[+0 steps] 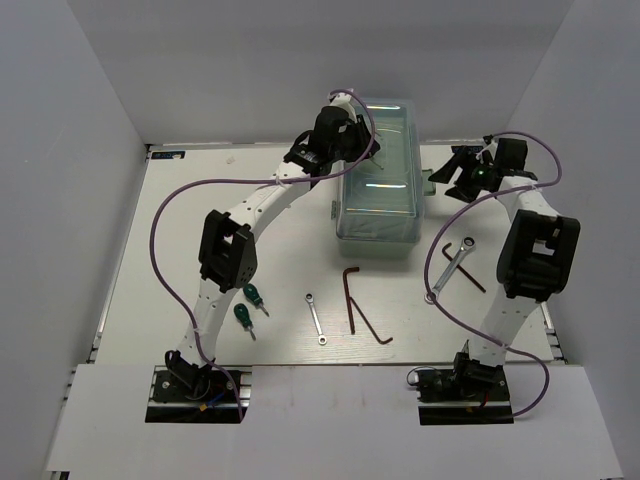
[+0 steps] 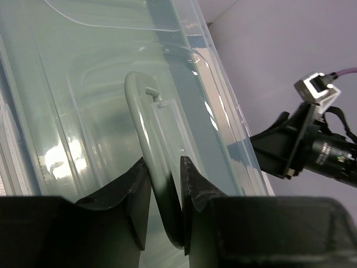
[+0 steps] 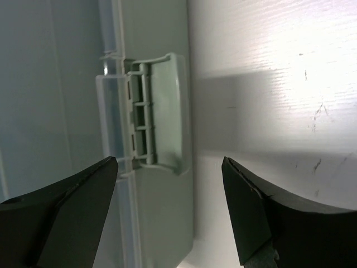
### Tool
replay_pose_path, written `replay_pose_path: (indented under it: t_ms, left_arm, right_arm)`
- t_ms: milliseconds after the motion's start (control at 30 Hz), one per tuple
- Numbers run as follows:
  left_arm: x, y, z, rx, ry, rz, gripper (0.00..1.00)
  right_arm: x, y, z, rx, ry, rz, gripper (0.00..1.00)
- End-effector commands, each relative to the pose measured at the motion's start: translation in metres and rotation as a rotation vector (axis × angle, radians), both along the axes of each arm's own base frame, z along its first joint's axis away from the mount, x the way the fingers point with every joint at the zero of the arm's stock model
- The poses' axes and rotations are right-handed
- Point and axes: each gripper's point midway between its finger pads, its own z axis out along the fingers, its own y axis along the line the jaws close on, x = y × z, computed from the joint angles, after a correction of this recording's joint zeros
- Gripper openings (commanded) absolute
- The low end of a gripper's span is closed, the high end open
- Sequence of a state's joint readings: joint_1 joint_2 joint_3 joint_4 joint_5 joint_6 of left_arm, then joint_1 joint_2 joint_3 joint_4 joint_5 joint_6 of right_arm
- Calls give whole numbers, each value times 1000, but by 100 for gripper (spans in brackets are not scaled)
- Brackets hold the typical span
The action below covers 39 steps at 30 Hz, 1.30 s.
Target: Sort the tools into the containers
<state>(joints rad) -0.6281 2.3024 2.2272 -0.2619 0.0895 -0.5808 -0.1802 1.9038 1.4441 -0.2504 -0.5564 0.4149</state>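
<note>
Along the near side of the counter [image 1: 170, 250], every tool lies loose and unsorted. One green-handled screwdriver [image 1: 243, 318] sits just beside its twin [image 1: 254, 294] close to the left arm [image 1: 228, 245]. A small wrench [image 1: 316, 318] rests a little to their right, then a V of dark hex keys [image 1: 352, 300]. Farther right, near the right arm [image 1: 535, 255], the longer wrench [image 1: 450, 270] lies crossed with another thin dark bar [image 1: 478, 280], probably a hex key too.

Beyond them stands the pale green toolbox [image 1: 378, 195], its clear lid down. On top of it, the left jaws are pinching the lid's carrying handle [image 2: 136, 95], one finger on each side of the loop. At the box's right wall, the right jaws are spread wide on either side of the side latch [image 3: 162, 111], touching nothing.

By the look of it, no sorting has begun. Nothing is seen in any compartment. The box has yet to be opened, and every tool must then be carried across.
</note>
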Motion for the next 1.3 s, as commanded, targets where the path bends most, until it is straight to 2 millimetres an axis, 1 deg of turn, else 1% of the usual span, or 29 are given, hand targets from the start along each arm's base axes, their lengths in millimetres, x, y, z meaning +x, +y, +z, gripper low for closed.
replay_pose_path:
  t_ms: [0,33,100,133,200,267,300,367,400,433,467,500,533,567,600,667,700,733,767,833,900,933,1033,1067,1100,1167,1200,1233,1267]
  left_arm:
    - [-5,-4,5,26,-33,-49,0]
    - [-5,-4,5,26,-33,-49,0]
    - [-7,-5,1,22,-18,-55,0]
    - [-7,-5,11,10,-35,-55,0]
    - [-8,-5,11,4,-29,-52,0]
    - [-9,-4,16,-2,-38,-52,0]
    - [-9,-4,16,-2,-38,-52,0]
    - [-10,-6,16,-11,-31,-59,0]
    - [-10,-6,16,-11,-31,-59,0]
    - [-11,-5,22,-16,-38,-59,0]
    - [-11,-5,22,-23,-32,-56,0]
    - [-11,-5,22,-23,-32,-56,0]
    - [-11,-5,22,-23,-32,-56,0]
    - [-11,-5,22,-23,-32,-56,0]
    - [-13,-4,29,-29,-41,-56,0]
    - [-13,-4,29,-29,-41,-56,0]
    - [-10,2,35,-34,-49,-47,0]
    - [-11,3,41,-39,-56,-47,0]
    - [-8,7,41,-45,-51,-36,0]
    - [-11,12,60,-62,-80,-25,0]
    - [-12,15,68,-69,-94,-13,0]
    - [-15,17,80,-79,-109,-13,0]
    - [-12,33,97,-87,-128,18,0]
    - [-14,34,98,-87,-128,19,0]
    - [-13,44,107,-88,-135,41,0]
    - [-15,51,115,-77,-146,59,0]
    - [-11,61,114,-65,-140,96,0]
    - [-14,66,121,-67,-146,107,0]
    - [-13,73,119,-52,-142,115,0]
  right_arm:
    - [21,-3,22,-8,-92,31,82]
    - [21,-1,8,1,-61,42,82]
    - [30,-2,11,4,-75,47,82]
    - [29,0,2,17,-47,50,80]
    - [37,1,-6,37,-38,61,75]
    - [41,3,-7,46,-37,67,69]
    - [43,4,-13,58,-24,71,66]
    - [46,4,-12,66,-31,77,62]
    - [49,5,-18,76,-19,80,51]
    - [49,9,-14,102,-28,103,43]
    - [49,9,-19,116,-12,103,32]
    - [50,10,-21,126,-9,108,13]
    - [49,13,-18,139,-15,122,4]
    - [48,12,-19,136,-13,122,0]
    - [47,12,-19,130,-17,127,0]
    - [48,7,-16,92,-30,121,0]
    - [46,6,-17,85,-23,118,0]
    - [49,2,-9,46,-53,118,0]
    - [50,-2,-9,21,-51,102,0]
    - [55,-9,-2,-21,-65,86,0]
    - [58,-15,-2,-56,-50,71,0]
    - [64,-17,7,-71,-74,69,0]
    - [73,-22,14,-100,-84,64,0]
    - [74,-24,14,-111,-84,64,0]
    - [77,-25,17,-118,-88,59,0]
    - [78,-27,18,-133,-98,60,0]
    - [79,-28,18,-137,-98,56,0]
    - [79,-28,17,-143,-100,62,0]
    - [79,-29,16,-145,-98,59,0]
